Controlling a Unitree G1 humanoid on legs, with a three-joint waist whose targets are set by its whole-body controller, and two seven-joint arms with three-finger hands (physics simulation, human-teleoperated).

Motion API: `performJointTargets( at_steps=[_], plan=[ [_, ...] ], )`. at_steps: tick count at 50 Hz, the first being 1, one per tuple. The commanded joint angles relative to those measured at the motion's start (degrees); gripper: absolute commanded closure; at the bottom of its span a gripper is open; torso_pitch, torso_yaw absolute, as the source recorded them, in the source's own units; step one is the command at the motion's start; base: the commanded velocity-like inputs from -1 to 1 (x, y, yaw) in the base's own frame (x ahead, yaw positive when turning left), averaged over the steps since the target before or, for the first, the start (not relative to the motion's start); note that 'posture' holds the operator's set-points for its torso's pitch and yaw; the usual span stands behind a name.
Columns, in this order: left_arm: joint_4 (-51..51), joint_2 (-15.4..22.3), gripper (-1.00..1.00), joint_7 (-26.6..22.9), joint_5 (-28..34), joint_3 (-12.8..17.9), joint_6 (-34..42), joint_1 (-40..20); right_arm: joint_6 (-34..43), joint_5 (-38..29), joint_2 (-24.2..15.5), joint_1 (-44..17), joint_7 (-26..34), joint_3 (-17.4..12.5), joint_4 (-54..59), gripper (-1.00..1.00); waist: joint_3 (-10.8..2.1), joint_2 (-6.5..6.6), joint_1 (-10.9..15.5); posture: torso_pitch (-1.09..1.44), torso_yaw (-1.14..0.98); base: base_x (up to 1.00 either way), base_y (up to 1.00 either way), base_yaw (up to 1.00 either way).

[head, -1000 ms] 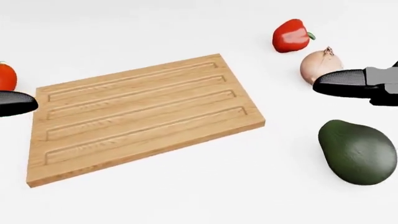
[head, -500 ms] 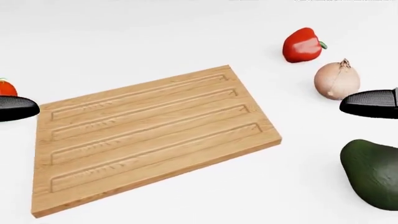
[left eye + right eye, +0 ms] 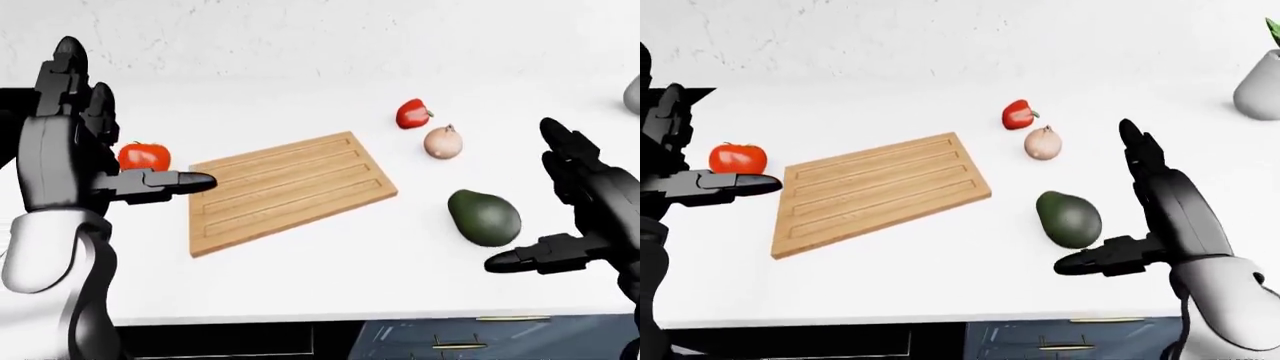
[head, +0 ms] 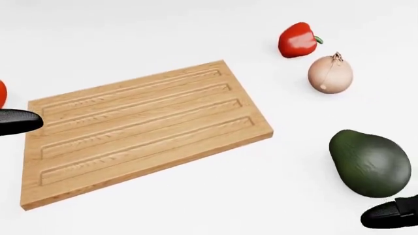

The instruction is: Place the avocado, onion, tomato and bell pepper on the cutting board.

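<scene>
Surface: white counter (image 3: 330,247) under a white wall; dark cabinet fronts along the bottom edge of the left-eye view.
Left-eye view, left hand (image 3: 70,150): raised at the view's left, fingers spread upward, thumb stretched level toward the board; open, holding nothing.
Left-eye view, tomato (image 3: 144,156): on the counter just behind the left thumb, partly hidden by it; contact cannot be told.
Left-eye view, cutting board (image 3: 290,189): flat on the counter, bare, just right of the left thumb tip.
Left-eye view, right hand (image 3: 580,217): at the view's right, fingers spread apart, thumb pointing left; empty.
Left-eye view, avocado (image 3: 484,217): on the counter just left of the right hand, above its thumb, not gripped.
Left-eye view, bell pepper (image 3: 411,114) and onion (image 3: 442,142): close together, up and left of the right hand, well off the board.
Head view: board fills the left and middle; dark left thumb tip at the left edge overlaps the board's corner; right thumb tip shows at the bottom right, just below the avocado.
Right-eye view: same layout; gap visible between right thumb and avocado; grey pot (image 3: 1260,86) at the upper right edge.
</scene>
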Motion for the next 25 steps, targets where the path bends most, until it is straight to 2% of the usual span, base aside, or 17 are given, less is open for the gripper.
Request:
performJointTargets(
  at_steps=[1, 6, 11, 25],
  plan=[
    [-1.25, 0.64, -1.0, 0.09, 0.26, 0.45, -2.01, -1.16, -4.08, -5.72, 1.25, -0.23, 2.88, 0.04, -0.2, -1.0, -0.9, 0.11, 0.0, 0.0, 0.0, 0.0, 0.0, 0.0],
    [-1.31, 0.97, -1.0, 0.08, 0.14, 0.34, -1.23, -1.9, -8.64, -11.28, 6.43, -0.63, 6.41, 0.97, 2.2, -1.0, -1.28, 0.42, -0.13, 0.0, 0.0, 0.0, 0.0, 0.0],
    [-0.94, 1.02, -1.0, 0.16, 0.53, -0.32, -1.31, -2.27, -13.97, -12.99, 10.66, 1.43, 6.9, -0.1, 4.54, -1.0, -1.49, 0.66, -0.09, 0.0, 0.0, 0.0, 0.0, 0.0],
    [-0.73, 0.68, -1.0, -0.11, 0.73, -0.02, -1.99, -1.81, -19.04, -13.79, 14.08, 2.39, 4.78, 1.34, 8.22, -1.0, -1.99, 0.86, -0.13, 0.0, 0.0, 0.0, 0.0, 0.0]
  ],
)
